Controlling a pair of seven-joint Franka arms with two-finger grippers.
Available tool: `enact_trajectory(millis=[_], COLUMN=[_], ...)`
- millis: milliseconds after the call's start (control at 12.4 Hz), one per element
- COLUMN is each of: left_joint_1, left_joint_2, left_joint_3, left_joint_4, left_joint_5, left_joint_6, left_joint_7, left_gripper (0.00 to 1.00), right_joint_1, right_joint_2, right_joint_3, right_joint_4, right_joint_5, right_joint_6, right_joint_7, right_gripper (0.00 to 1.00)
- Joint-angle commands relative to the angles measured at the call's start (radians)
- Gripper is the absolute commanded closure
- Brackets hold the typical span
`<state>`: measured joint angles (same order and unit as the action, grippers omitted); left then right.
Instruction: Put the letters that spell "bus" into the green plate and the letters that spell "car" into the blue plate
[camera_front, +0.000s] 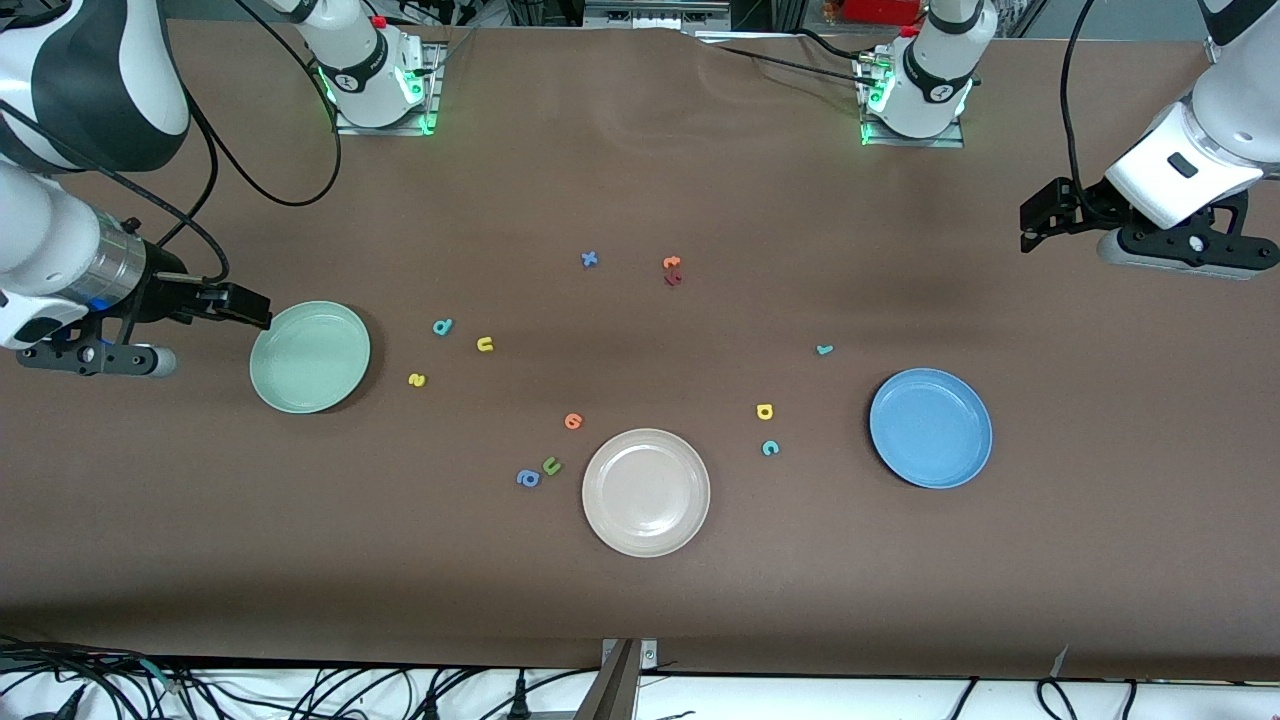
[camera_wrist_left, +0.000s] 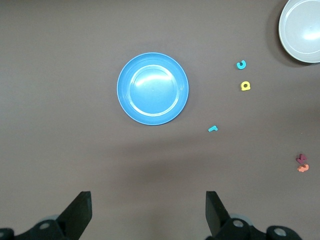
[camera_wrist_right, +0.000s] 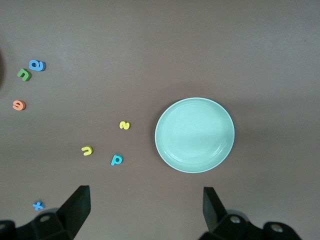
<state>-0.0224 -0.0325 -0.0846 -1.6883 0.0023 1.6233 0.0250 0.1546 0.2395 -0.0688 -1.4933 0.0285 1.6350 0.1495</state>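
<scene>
The green plate (camera_front: 310, 357) (camera_wrist_right: 194, 135) lies bare toward the right arm's end. Beside it lie the teal "b" (camera_front: 442, 326) (camera_wrist_right: 116, 159), yellow "u" (camera_front: 485, 344) (camera_wrist_right: 87, 150) and yellow "s" (camera_front: 417, 379) (camera_wrist_right: 124, 125). The blue plate (camera_front: 930, 428) (camera_wrist_left: 153, 88) is bare too, with the teal "c" (camera_front: 769, 448) (camera_wrist_left: 241, 64), yellow "a" (camera_front: 765, 411) (camera_wrist_left: 245, 86) and teal "r" (camera_front: 824, 349) (camera_wrist_left: 213, 128) beside it. My right gripper (camera_front: 250, 305) (camera_wrist_right: 146, 205) hangs open over the table at the green plate's edge. My left gripper (camera_front: 1035, 225) (camera_wrist_left: 148, 207) hangs open over bare table at its own end. Neither holds anything.
A cream-white plate (camera_front: 646, 492) lies nearest the front camera, mid-table. A green "u" (camera_front: 551, 465), a blue "a" (camera_front: 528, 478) and an orange letter (camera_front: 573, 421) lie beside it. A blue "x" (camera_front: 589, 259) and an orange and dark red pair (camera_front: 672, 270) lie nearer the bases.
</scene>
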Motion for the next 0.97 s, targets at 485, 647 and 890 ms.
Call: enact_trajectory(millis=[485, 647, 890], left_joint_1=[-0.001, -0.001, -0.001], left_joint_2=[0.011, 0.011, 0.011], left_joint_3=[-0.004, -0.004, -0.004], left_joint_4=[0.033, 0.033, 0.033], left_joint_5=[0.013, 0.013, 0.013], left_joint_6=[-0.028, -0.028, -0.028], left_joint_7=[-0.011, -0.013, -0.013], left_gripper=[0.0, 0.0, 0.0], right_joint_1=[0.003, 0.003, 0.005], right_joint_2=[-0.008, -0.008, -0.008], right_joint_3=[0.0, 0.001, 0.001], right_joint_4=[-0.01, -0.01, -0.01], right_joint_5=[-0.028, -0.033, -0.033], right_joint_6=[-0.015, -0.003, 0.005], right_joint_7=[-0.002, -0.001, 0.001], right_gripper=[0.01, 0.01, 0.01])
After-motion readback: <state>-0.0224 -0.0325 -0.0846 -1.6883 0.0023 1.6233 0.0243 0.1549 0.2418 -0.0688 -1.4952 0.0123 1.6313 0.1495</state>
